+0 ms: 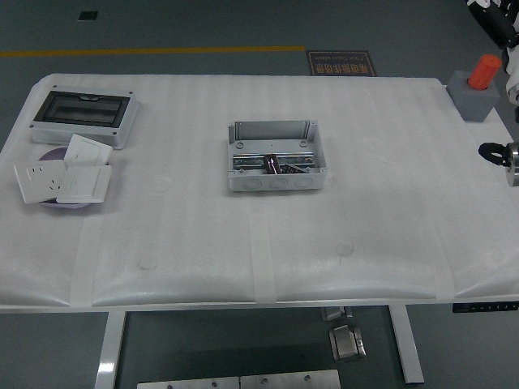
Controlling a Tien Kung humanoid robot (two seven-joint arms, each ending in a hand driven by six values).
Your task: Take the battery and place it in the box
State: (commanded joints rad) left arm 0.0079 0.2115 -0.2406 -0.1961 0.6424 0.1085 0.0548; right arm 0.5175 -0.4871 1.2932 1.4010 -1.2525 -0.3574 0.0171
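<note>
An open grey junction box [276,157] sits at the middle of the white table [259,243]. A dark cylindrical battery [272,164] lies inside it among metal parts. Only parts of my right arm show at the right edge, far to the right of the box; I cannot tell how its fingers stand. My left hand is out of view.
A grey enclosure with a dark window [83,116] stands at the back left. Several white socket plates [65,176] lie stacked on a purple disc in front of it. A grey block with an orange-red cylinder [478,87] stands at the back right corner.
</note>
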